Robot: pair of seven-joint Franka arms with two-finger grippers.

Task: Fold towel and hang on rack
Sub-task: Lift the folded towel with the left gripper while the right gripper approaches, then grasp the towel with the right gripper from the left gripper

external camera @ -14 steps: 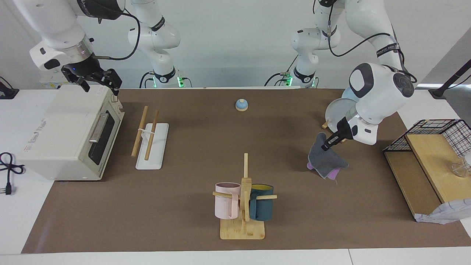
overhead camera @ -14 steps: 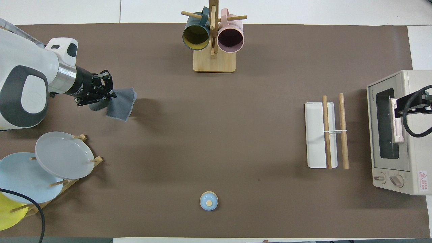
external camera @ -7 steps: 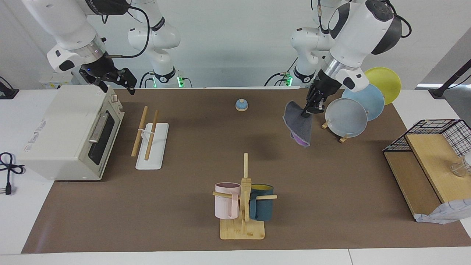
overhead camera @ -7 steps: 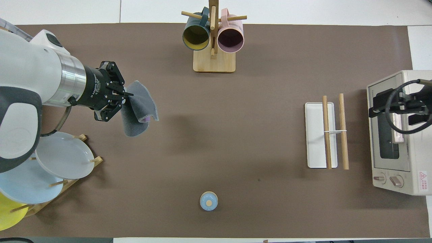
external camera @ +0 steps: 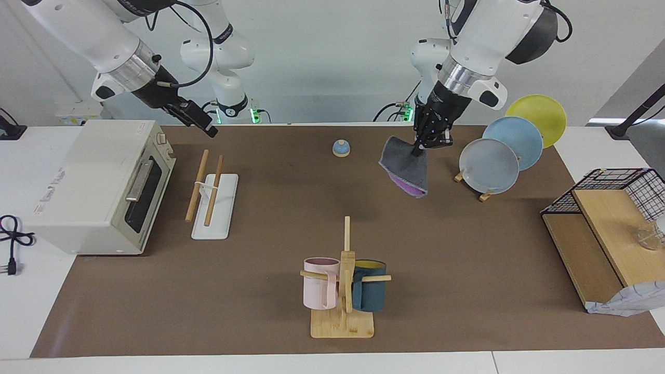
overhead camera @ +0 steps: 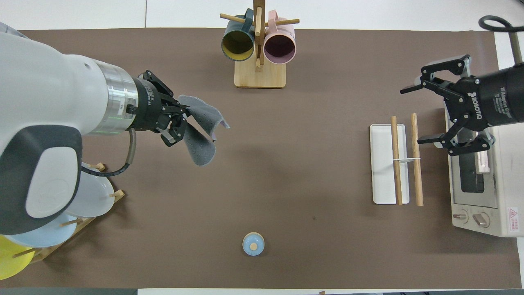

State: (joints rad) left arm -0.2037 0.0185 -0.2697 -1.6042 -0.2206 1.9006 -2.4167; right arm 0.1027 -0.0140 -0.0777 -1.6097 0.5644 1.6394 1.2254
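Note:
The towel hangs bunched from my left gripper, dark grey outside with purple showing at its lower edge. It is held in the air over the mat, between the bell and the plate stand. In the overhead view the left gripper is shut on the towel. The rack lies on the mat beside the toaster oven, two wooden dowels on a white base. My right gripper is open and empty, up in the air close to the rack and the oven.
A toaster oven stands at the right arm's end. A mug tree with a pink and a dark teal mug stands farthest from the robots. A blue bell, a plate stand with plates and a wire-and-wood shelf are also on the table.
The left gripper lifted the towel off the mat and carried it up and toward the table's middle. The right gripper moved from above the oven toward the rack.

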